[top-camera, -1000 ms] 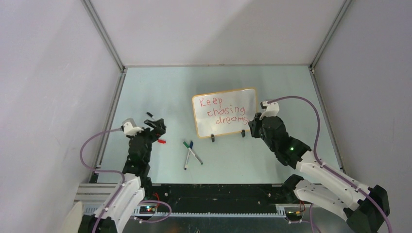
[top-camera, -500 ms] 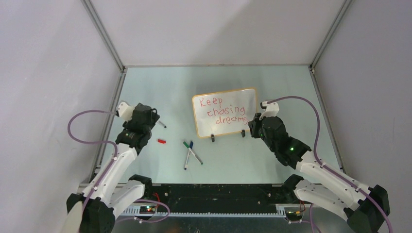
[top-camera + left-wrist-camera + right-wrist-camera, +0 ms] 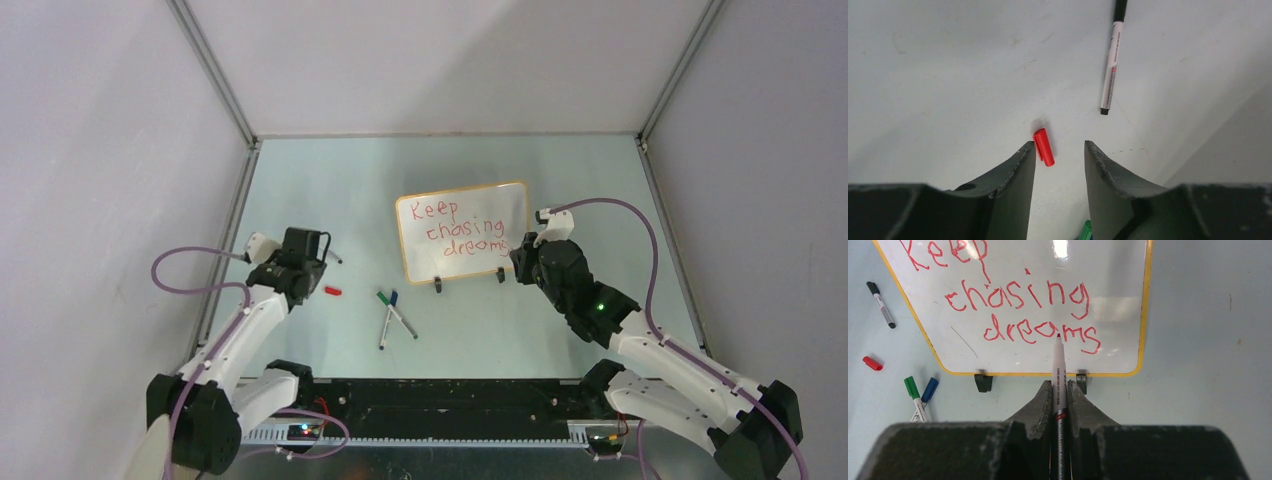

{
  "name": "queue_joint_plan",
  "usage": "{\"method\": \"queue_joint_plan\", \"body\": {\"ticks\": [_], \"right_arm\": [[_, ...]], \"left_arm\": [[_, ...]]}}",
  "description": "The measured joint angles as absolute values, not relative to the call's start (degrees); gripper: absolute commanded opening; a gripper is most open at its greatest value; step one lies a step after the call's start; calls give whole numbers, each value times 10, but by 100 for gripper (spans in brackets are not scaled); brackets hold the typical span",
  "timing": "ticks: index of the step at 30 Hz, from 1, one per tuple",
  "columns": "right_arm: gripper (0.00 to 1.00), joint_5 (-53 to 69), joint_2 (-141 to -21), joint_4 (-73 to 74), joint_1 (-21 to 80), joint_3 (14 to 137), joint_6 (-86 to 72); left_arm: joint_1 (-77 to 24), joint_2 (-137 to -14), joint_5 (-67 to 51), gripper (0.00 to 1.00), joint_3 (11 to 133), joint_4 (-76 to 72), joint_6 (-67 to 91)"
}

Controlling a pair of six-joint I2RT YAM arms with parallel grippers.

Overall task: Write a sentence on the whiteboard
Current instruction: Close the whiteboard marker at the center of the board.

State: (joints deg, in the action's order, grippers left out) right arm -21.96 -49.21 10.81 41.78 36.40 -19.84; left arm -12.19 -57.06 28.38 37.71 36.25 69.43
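Right claw (image 3: 1059, 386) first: it is clamped tight on a red marker (image 3: 1058, 365), the white barrel pinched between both fingers and the red tip pointing away from the wrist. That tip sits over the bottom line of the sentence (image 3: 1020, 300), right at the start of the "m" in "dreams". Whether the tip actually touches the board, I cannot tell from here.

The whiteboard (image 3: 505, 205) stands about mid-surface, a little toward the right edge of the pale green surface (image 3: 580, 170). Its two black clip feet (image 3: 983, 382) run along its near side. The red letters read "Keep chasing dreams" in three short lines, crowding the board's left and lower part. The upper right of the board is bare and glossy.

Over on the left, the left claw (image 3: 1058, 150) is partly open and closing, with hold of nothing yet. In its wrist view a small red cap (image 3: 1043, 147) lies on the surface in the gap, tucked close to the tip of the finger on the view's left. How high the claw hangs above it, I cannot tell.

A black-capped marker (image 3: 1111, 60) lies beyond the cap, toward the left edge of the surface, well apart from the board. Nearer the front edge, between the two arms, a green-capped marker (image 3: 913, 392) and a blue-capped marker (image 3: 928, 390) lie together, caps side by side and barrels crossing.
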Motion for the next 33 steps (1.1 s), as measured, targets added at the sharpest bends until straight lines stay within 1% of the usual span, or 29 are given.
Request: {"method": "queue_joint_plan", "body": {"ticks": [5, 11, 16, 25, 27, 29, 31, 32, 33], "right_arm": [[0, -220, -492, 108, 418, 364, -198], [0, -219, -494, 107, 418, 364, -198], [0, -217, -495, 107, 418, 364, -198], [0, -216, -495, 107, 418, 364, -198], [0, -216, -495, 107, 418, 364, -198], [0, -216, -495, 107, 418, 364, -198], [0, -216, -495, 107, 418, 364, -198], [0, -216, -495, 107, 418, 364, -198], [0, -216, -495, 107, 418, 364, -198]], "left_arm": [[-110, -616, 251, 45, 377, 362, 696], [-103, -700, 222, 48, 388, 365, 695], [-99, -717, 216, 48, 389, 365, 701], [-94, -770, 182, 42, 389, 342, 707], [-93, -782, 177, 38, 389, 340, 710], [-91, -785, 175, 32, 389, 338, 715], [-87, -787, 172, 24, 389, 333, 721], [-86, -787, 171, 12, 388, 332, 723], [-85, -787, 170, 9, 387, 328, 726]]}}
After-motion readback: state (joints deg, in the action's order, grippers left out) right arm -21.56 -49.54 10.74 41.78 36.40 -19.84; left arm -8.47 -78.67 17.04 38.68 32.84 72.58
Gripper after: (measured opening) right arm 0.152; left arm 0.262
